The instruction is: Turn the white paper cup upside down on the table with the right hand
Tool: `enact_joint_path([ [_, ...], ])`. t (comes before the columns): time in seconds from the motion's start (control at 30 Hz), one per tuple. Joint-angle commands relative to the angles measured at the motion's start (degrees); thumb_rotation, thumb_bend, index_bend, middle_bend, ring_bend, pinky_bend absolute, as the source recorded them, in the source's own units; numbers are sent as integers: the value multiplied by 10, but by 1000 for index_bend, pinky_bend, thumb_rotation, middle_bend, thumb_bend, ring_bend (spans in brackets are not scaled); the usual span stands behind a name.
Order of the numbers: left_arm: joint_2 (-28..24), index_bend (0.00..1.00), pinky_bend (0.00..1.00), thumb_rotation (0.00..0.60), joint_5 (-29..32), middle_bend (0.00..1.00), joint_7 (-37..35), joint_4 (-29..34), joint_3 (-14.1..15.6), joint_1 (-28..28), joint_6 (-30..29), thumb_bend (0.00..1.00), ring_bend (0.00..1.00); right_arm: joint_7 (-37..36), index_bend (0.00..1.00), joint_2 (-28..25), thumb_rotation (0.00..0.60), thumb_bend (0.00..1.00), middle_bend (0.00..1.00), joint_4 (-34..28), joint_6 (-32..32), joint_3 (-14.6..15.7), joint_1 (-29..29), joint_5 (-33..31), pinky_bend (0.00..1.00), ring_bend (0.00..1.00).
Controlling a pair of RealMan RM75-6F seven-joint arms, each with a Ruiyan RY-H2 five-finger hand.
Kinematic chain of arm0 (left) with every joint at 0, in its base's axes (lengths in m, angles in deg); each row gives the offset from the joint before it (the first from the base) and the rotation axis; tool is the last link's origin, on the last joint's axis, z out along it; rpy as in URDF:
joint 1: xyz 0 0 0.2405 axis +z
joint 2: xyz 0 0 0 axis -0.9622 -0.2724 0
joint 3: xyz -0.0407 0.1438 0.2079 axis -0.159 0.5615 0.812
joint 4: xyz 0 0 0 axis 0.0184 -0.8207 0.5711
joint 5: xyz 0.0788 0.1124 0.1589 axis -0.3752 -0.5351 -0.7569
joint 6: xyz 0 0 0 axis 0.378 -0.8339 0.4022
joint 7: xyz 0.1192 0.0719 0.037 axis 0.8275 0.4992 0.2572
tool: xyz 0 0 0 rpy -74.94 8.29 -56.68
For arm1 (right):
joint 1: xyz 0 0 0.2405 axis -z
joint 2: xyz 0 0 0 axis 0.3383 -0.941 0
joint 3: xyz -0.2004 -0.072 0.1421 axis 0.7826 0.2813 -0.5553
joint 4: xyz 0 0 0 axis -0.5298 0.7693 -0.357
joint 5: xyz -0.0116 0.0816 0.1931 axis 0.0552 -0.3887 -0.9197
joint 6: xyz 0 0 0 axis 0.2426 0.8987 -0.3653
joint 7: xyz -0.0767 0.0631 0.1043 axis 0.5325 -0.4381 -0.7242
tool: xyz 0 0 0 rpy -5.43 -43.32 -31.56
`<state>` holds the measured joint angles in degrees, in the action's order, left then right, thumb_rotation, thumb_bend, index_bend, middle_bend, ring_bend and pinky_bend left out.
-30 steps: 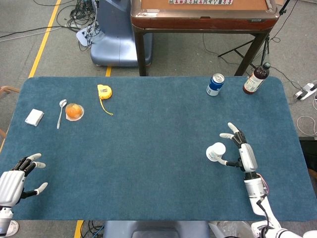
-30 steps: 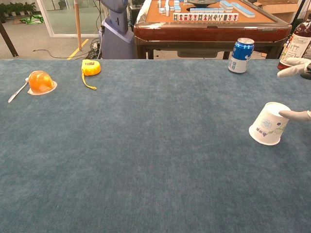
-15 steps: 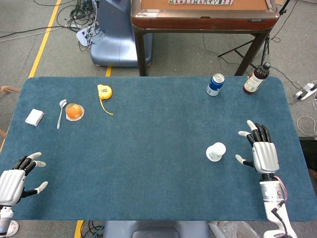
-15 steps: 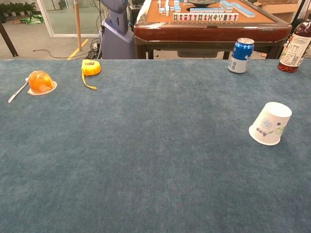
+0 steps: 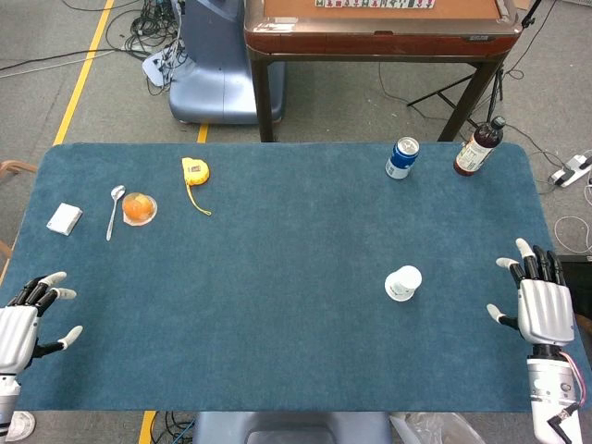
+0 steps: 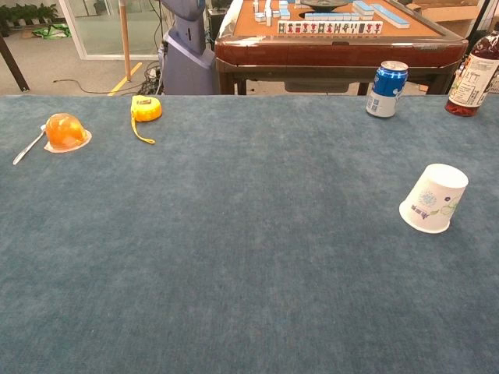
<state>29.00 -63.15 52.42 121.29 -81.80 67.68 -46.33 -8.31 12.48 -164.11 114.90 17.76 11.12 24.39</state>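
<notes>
Right hand [image 5: 542,310] has drawn well away; white paper cup [image 5: 403,283] stays inverted.

Place: looked like a robot lab or test room.
Floor: grey concrete, yellow tape line [image 5: 85,67] left of the blue-covered table [image 5: 277,305].
Cables: loose black wires [image 5: 139,32] trailing behind the table.
Machine base: grey-blue pedestal [image 5: 215,65] just beyond the table's far edge.
Furniture: wooden mahjong table [image 6: 327,39] with tiles, right of the pedestal.
Glass door, potted plants [image 6: 23,15]: far left.
</notes>
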Motion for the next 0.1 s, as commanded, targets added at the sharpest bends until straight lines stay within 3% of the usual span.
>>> enact_joint_path([
  [0.03,-4,385,326,600,1,208,13,-2,-2,3,-7,149,137,-9,297,-4,600,0,77,-2,8,-4,5,6,0,0],
  [0.1,-6,385,325,600,7,208,16,0,-7,6,-15,149,137,-18,297,-6,600,0,77,1,8,-5,7,6,0,0],
])
